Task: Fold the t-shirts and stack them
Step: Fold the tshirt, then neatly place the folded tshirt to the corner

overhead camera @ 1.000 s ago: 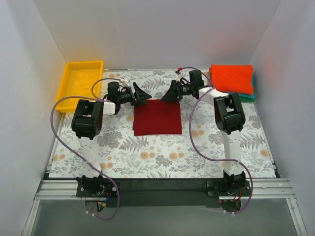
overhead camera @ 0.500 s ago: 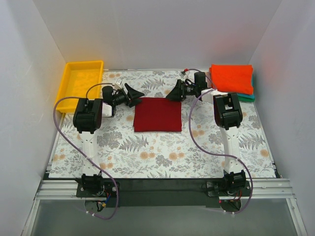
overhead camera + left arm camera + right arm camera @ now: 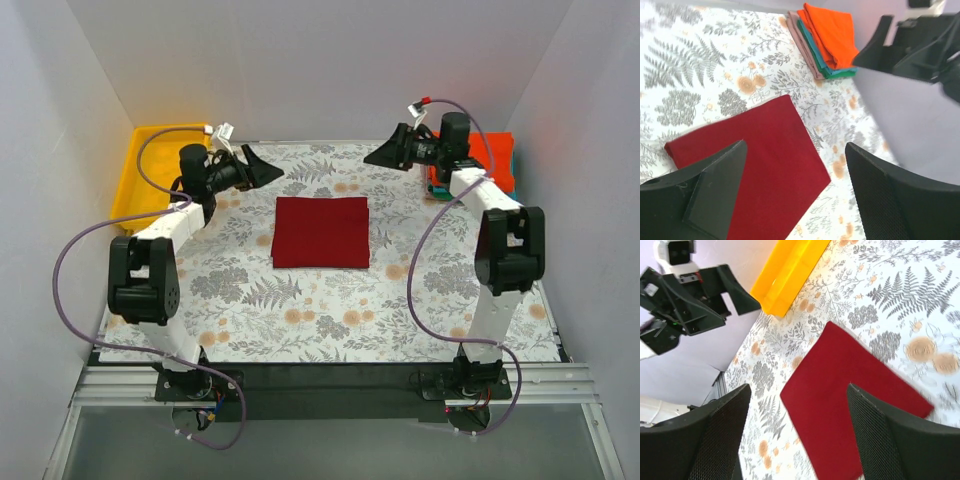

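Both my tools hang empty above the far side of the table, the left gripper (image 3: pixel 268 168) and the right gripper (image 3: pixel 380 155) each spread wide and pointing inward at one another. Between and below them the crimson t-shirt (image 3: pixel 321 232) lies folded into a neat square, flat on the floral cloth (image 3: pixel 300 300) at mid-table. It sits well apart from the stack in the far right corner, where the orange t-shirt (image 3: pixel 832 32) rests on the teal t-shirt (image 3: pixel 815 47). The yellow tray (image 3: pixel 135 175) sits in the far left corner. As I judge it, the carry is the risky part. If I pinch only the top layer, the fold could fall open in the air. If I reach too deep, I may catch the floral cloth and drag it along. My right arm also hangs over the stack, and the arm or its cable could nudge the orange shirt askew.
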`<act>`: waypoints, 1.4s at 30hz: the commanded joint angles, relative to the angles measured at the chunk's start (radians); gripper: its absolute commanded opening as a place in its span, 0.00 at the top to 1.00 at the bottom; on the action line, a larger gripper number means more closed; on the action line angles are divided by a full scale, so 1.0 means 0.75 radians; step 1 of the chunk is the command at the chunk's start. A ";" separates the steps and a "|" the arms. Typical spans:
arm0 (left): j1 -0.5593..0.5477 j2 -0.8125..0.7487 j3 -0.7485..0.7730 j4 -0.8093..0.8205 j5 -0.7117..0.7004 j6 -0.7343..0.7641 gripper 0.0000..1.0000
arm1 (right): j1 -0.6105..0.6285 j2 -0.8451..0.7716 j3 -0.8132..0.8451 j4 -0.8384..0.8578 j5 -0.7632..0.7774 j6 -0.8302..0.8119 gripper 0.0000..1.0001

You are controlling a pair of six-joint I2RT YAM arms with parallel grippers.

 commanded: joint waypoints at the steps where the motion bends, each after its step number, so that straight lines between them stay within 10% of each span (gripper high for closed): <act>1: -0.159 -0.202 0.017 -0.454 -0.185 0.547 0.22 | -0.053 -0.238 -0.219 0.017 0.124 0.010 0.17; 7: -0.517 -0.317 -0.041 -0.690 -0.551 1.014 0.46 | -0.113 -0.582 -0.686 -0.003 0.394 0.079 0.22; 15: -1.000 -0.231 -0.184 -0.590 -0.973 1.668 0.55 | -0.133 -0.735 -0.939 -0.024 0.528 0.116 0.22; 42: -1.160 0.168 -0.172 -0.250 -0.854 2.017 0.64 | -0.172 -0.574 -1.064 -0.022 0.530 0.298 0.25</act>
